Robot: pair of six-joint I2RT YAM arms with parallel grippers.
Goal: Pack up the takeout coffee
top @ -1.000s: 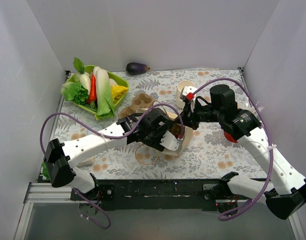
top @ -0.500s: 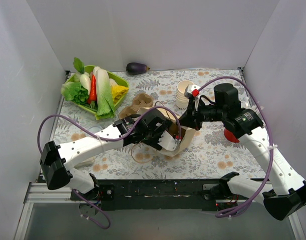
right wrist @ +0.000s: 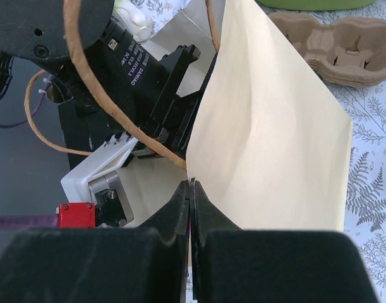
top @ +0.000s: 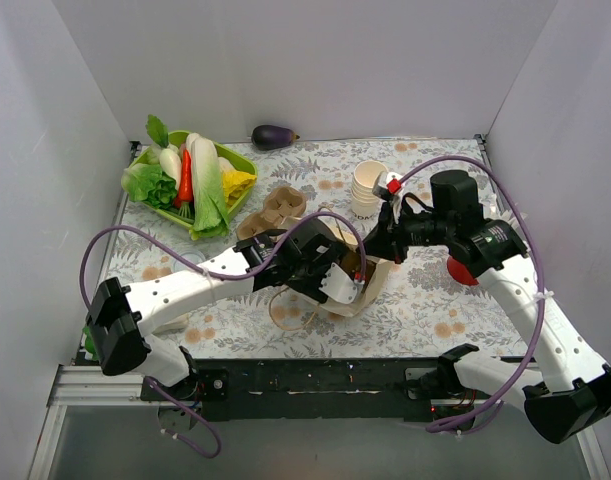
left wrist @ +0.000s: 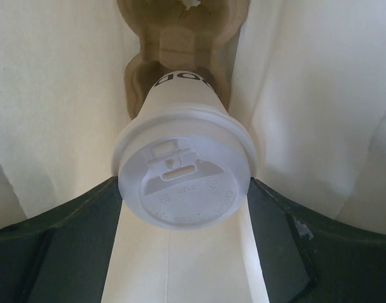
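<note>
The left gripper [top: 330, 280] reaches into an open paper bag [right wrist: 275, 139]. Its fingers [left wrist: 66, 233] sit spread either side of the lidded cup [left wrist: 183, 173]; whether they grip it is unclear. The cup stands in a cardboard carrier [left wrist: 180, 38] inside the bag. The right gripper [right wrist: 190, 189] is pinched tight on the bag's edge, holding it open. Packing looks nearly done; letting go and pulling out are likely what is left.

Lab booth, white walls [top: 285, 60], floral tablecloth [top: 425, 300]
</note>
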